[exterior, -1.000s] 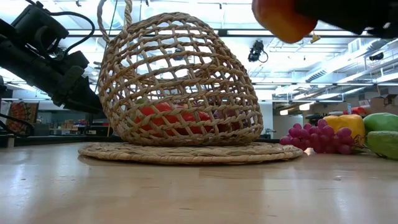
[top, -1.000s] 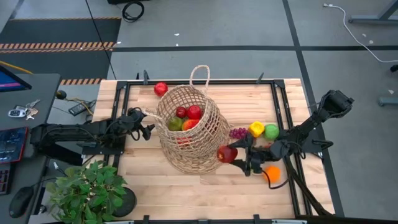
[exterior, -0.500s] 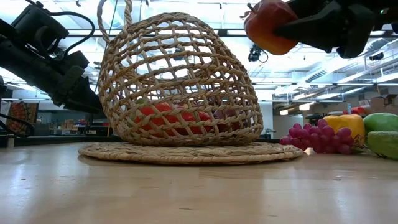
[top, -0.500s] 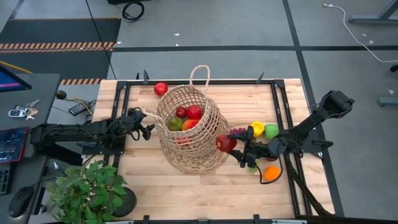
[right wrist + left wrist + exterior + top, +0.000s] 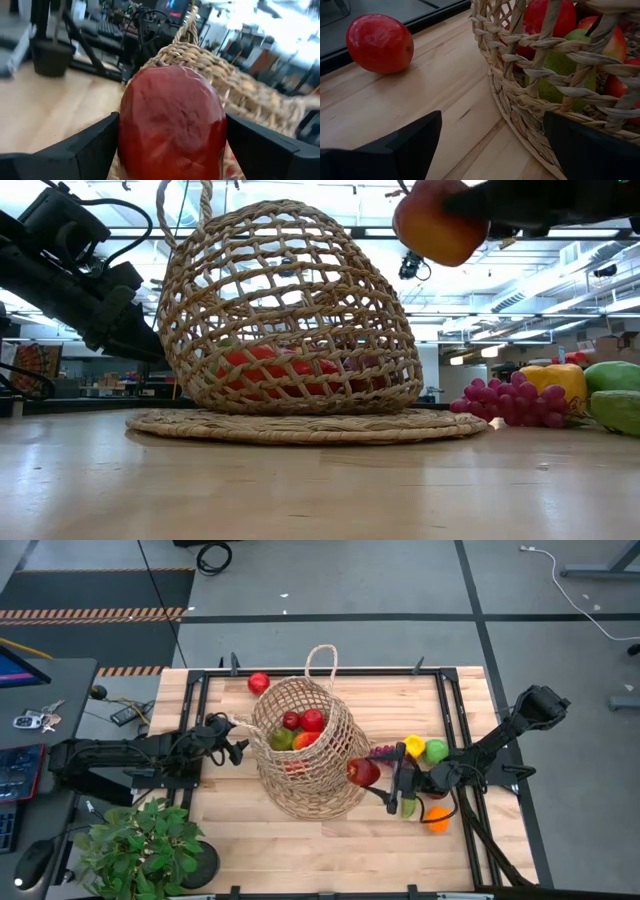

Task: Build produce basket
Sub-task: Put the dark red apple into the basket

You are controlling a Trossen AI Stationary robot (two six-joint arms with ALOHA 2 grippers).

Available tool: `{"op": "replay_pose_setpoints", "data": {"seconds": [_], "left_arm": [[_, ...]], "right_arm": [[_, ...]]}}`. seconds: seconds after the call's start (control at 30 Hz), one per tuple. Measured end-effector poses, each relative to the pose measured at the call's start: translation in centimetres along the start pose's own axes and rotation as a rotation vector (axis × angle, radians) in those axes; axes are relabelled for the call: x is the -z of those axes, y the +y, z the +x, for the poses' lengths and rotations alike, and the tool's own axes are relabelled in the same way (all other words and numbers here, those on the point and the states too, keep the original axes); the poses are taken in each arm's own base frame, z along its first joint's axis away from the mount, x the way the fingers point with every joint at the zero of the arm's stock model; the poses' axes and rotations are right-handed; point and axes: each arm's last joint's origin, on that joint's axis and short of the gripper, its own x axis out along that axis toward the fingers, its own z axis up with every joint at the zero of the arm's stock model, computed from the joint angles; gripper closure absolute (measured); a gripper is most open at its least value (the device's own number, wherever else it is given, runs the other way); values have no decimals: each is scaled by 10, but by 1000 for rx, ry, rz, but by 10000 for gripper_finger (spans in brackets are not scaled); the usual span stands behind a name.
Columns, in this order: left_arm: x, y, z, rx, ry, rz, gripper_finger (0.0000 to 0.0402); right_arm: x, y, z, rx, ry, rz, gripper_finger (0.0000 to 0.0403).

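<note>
I have the right gripper clamped on a red-and-yellow mango, raised off the table just beside the right flank of the basket, which stands near the table's middle on its round woven base. From table height the mango hangs above the level of the basket's bulge, close to its upper right shoulder; the right wrist camera shows the fruit filling the gap between my two fingers, with wicker right behind it.

Inside the basket I can count two red fruits, a green piece and an orange-red one, and more red shows through the weave lower down. I judge the job roughly half done.

Left to collect, as far as I can see: a red tomato near the far edge of the table, just beside the basket's rim; purple grapes, a yellow pepper and a green fruit clustered toward the right edge; an orange and another green piece partly hidden under my right arm.

My left gripper sits at the basket's left side, fingers spread apart and low over the wood, the wicker wall between them in its wrist camera; it grips nothing. A potted plant stands at the near left corner.
</note>
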Motion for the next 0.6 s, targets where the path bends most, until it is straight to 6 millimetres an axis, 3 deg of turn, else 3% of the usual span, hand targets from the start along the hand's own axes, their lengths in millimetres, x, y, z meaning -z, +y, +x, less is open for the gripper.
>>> {"op": "replay_pose_setpoints", "data": {"seconds": [0.43,0.6], "left_arm": [[0,0,0,0,0,0,44],[0,0,0,0,0,0,44]], "right_arm": [[0,0,0,-10,1,880,48],[-2,3,0,-111,21,1141,48]]}}
